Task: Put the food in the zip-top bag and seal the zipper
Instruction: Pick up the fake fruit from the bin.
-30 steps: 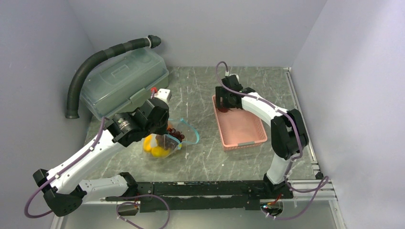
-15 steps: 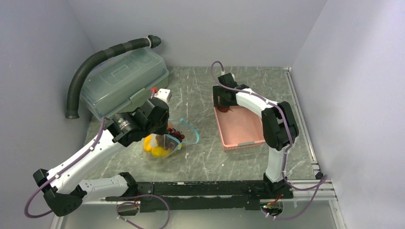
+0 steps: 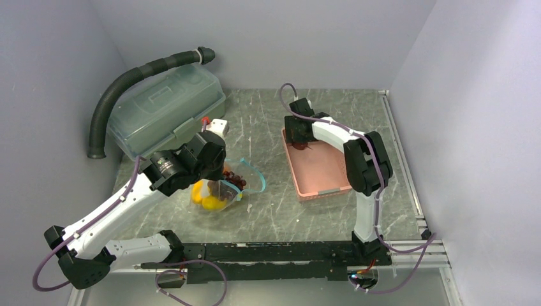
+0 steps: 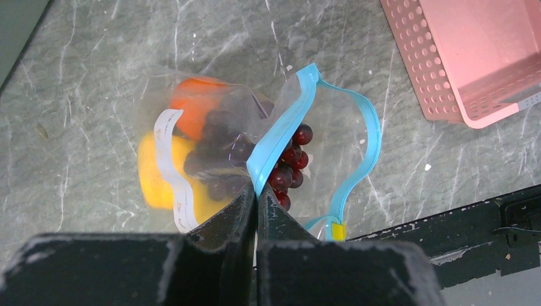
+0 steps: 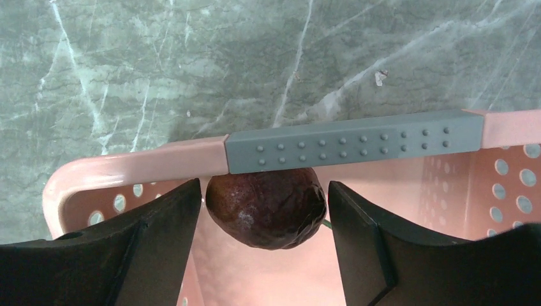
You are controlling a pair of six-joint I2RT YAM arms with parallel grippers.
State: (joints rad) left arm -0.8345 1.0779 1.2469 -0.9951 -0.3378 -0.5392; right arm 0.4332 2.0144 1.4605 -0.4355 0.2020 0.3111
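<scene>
Beneath the clenched left pincer [image 4: 257,197], the teal zipper [image 4: 281,137] is pinched, the zip-top bag [image 4: 153,95] sagging below with orange [image 4: 194,105], mango pieces [image 4: 156,182] and grape bunch [image 4: 290,162] inside. Grapes crowd the mouth and could spill if the floppy film tips. Between the fingers of the released right pincer [image 5: 265,197], ungripped, sits the dark round fruit [image 5: 265,213], tucked under the grey-padded rim of the pink basket [image 5: 127,169]. Closing may snag that rim or squirt the fruit away. Marble tabletop [image 5: 191,64], pale walls [image 3: 287,38]; lidded box [image 3: 163,105] and black hose [image 3: 134,73] behind the left pincer.
</scene>
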